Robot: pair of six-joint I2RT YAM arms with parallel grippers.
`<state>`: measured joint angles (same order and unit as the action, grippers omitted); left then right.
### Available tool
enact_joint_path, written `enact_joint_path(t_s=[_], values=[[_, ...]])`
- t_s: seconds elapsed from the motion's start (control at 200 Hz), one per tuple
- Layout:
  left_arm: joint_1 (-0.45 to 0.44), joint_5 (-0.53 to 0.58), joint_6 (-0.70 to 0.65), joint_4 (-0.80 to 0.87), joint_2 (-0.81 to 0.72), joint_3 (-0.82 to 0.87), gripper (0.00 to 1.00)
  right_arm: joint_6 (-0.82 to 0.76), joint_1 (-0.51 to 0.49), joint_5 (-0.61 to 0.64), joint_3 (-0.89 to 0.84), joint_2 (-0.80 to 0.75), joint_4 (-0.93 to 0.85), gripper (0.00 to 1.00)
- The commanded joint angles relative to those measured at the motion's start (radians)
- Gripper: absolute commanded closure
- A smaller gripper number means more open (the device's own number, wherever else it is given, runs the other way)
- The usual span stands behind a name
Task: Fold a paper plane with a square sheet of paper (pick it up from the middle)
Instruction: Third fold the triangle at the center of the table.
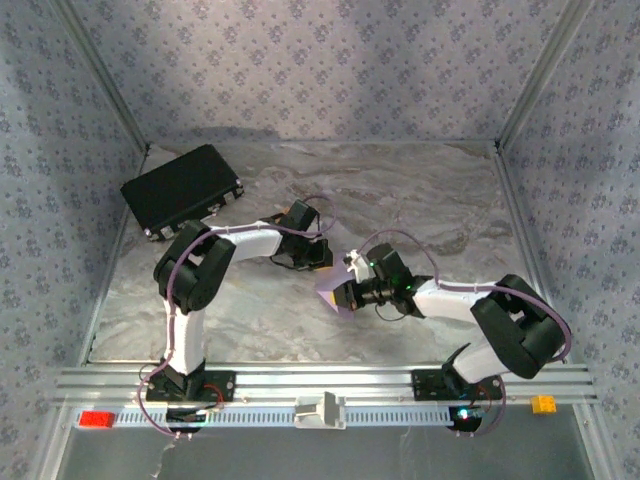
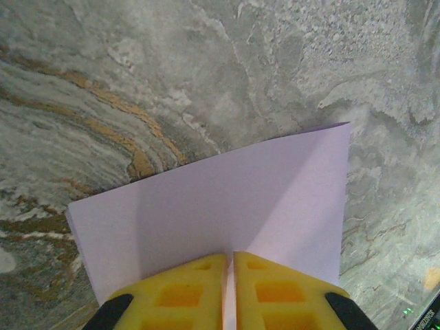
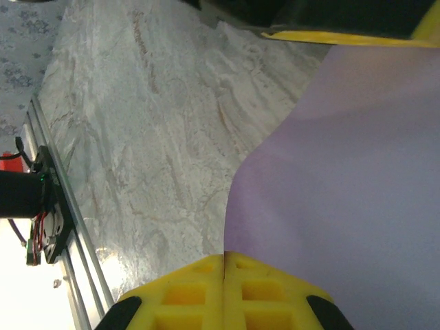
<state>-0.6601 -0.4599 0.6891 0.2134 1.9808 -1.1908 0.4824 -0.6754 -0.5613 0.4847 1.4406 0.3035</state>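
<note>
The square sheet of paper [image 1: 335,294], pale lilac, lies partly lifted on the marble table between the two arms. In the left wrist view the sheet [image 2: 220,206] spreads ahead of the yellow fingers, bent along a soft line running from the jaws. My left gripper [image 2: 229,260] is shut on its near edge, a sliver of lilac showing between the pads. In the right wrist view the sheet [image 3: 344,172] curves off to the right, and my right gripper [image 3: 225,258] is shut on its edge. From above, the left gripper [image 1: 322,262] and right gripper [image 1: 350,292] are close together. The paper plane is not yet made.
A black case [image 1: 183,188] lies at the table's far left corner. On the near rail [image 1: 300,380] sit a small red block [image 1: 97,419], a white bracket [image 1: 321,410] and a small orange-yellow block [image 1: 543,403]. Patterned walls stand on three sides.
</note>
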Motion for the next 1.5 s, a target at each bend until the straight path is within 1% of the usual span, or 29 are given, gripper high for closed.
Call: enact_joint_path(t_s=[0.0,0.48,0.974,1.494], values=[[0.004,0.032,-0.020,0.026,0.015,0.013,0.88,-0.015,0.010,0.049,0.034,0.010,-0.068,0.98],[0.003,0.025,-0.016,0.027,0.013,0.011,0.88,-0.033,0.025,0.181,0.060,0.025,-0.175,0.98],[0.003,0.024,-0.014,0.029,0.012,0.010,0.89,-0.041,0.025,0.209,0.101,0.056,-0.214,0.98],[0.002,0.023,-0.011,0.026,0.005,0.014,0.89,-0.029,0.026,0.256,0.097,0.055,-0.229,0.98]])
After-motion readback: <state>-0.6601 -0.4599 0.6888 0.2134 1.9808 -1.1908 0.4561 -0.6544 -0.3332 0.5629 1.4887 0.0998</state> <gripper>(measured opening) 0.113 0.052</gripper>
